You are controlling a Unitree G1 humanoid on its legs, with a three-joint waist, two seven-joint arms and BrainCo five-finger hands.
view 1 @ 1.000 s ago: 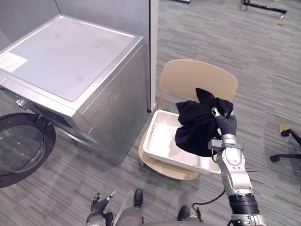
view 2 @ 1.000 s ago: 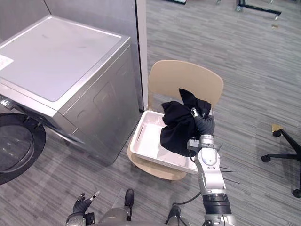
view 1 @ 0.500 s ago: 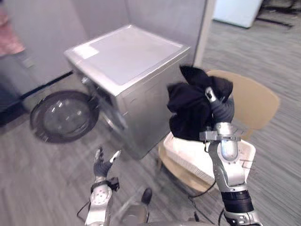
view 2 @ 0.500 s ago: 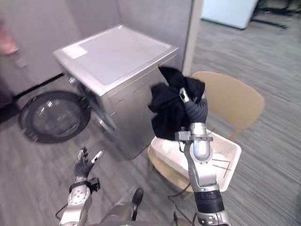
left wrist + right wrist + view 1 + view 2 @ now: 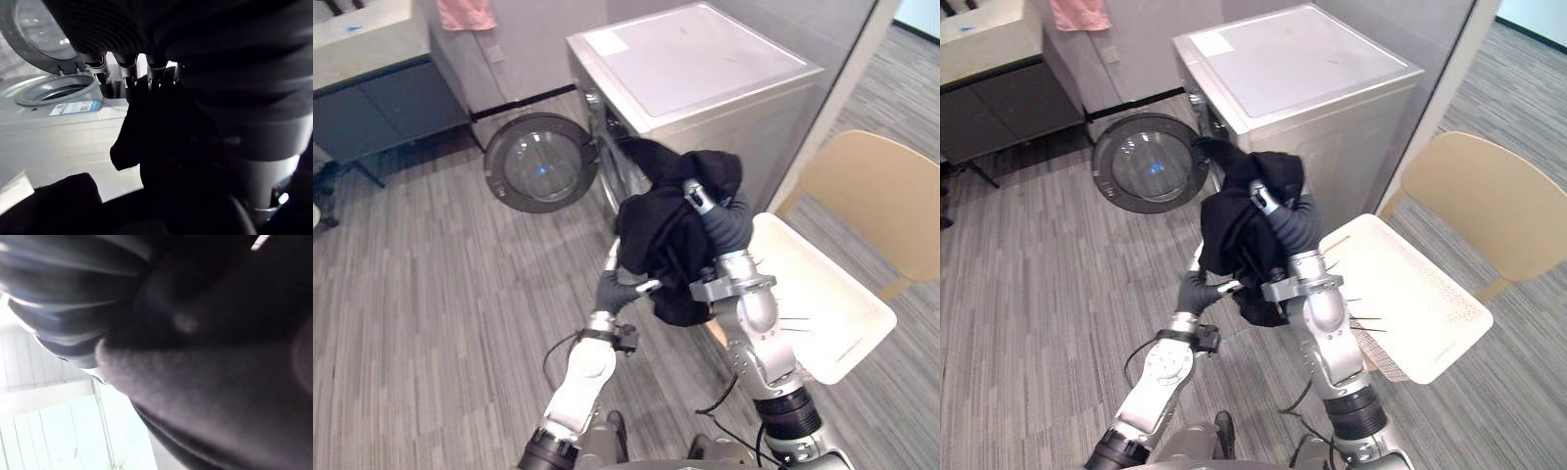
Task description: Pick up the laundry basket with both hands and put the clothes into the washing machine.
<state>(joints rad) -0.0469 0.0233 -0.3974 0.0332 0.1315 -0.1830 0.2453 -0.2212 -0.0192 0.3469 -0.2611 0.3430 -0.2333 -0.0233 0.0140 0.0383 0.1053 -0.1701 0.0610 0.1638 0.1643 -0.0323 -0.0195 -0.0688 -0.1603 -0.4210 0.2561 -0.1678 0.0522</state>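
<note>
My right hand (image 5: pixel 726 223) is shut on a bundle of black clothes (image 5: pixel 661 230) and holds it up in the air, in front of the silver washing machine (image 5: pixel 695 59). The machine's round door (image 5: pixel 540 162) stands swung open to its left. From below, my left hand (image 5: pixel 615 292) comes up against the underside of the bundle; the left wrist view has the black clothes (image 5: pixel 166 137) right before it, with the drum opening (image 5: pixel 54 90) beyond. The white laundry basket (image 5: pixel 813 294) rests on a beige chair (image 5: pixel 881 196) to my right, with nothing in it.
A dark cabinet with a pale top (image 5: pixel 372 93) stands at the far left, and a pink cloth (image 5: pixel 465 12) hangs on the wall behind it. A grey partition post (image 5: pixel 847 88) rises between machine and chair. Striped grey floor (image 5: pixel 431 294) spreads before the door.
The camera has swung left toward the machine's front. My right hand has carried the black clothes away from the basket to the machine, and my left hand has risen up to the bundle.
</note>
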